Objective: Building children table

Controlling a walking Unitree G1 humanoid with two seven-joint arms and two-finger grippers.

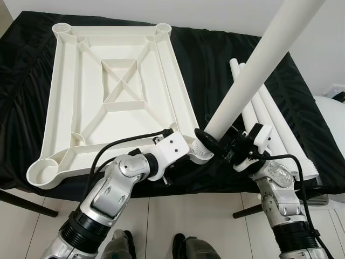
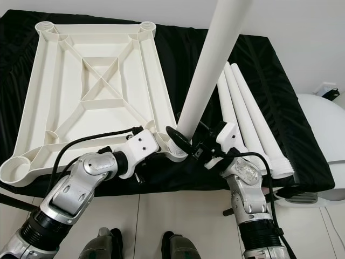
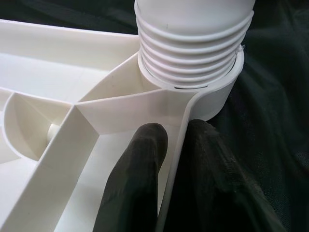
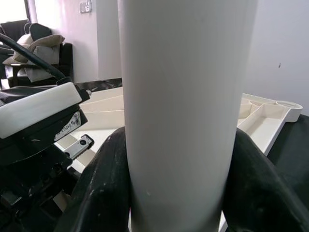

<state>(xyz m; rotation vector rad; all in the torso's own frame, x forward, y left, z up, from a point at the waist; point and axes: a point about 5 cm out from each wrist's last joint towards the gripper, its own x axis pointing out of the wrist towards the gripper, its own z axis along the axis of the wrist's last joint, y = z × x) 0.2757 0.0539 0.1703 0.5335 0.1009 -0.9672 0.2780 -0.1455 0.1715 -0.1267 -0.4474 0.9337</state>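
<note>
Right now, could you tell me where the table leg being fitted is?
The upright leg stands in the near right corner socket of the upside-down tabletop, between both grippers, left of three spare legs on the black cloth.

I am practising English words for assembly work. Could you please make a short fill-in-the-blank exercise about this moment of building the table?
1. The right gripper is shut on a white table ____ that stands upright at a corner socket.
2. The left gripper pinches the rim of the upside-down white ____ beside that socket.
3. The end of the part entering the socket has ridges, so it is ____.
4. The spare legs lie on the ____ cloth to the robot's right.

Missing words: leg; tabletop; threaded; black
</note>
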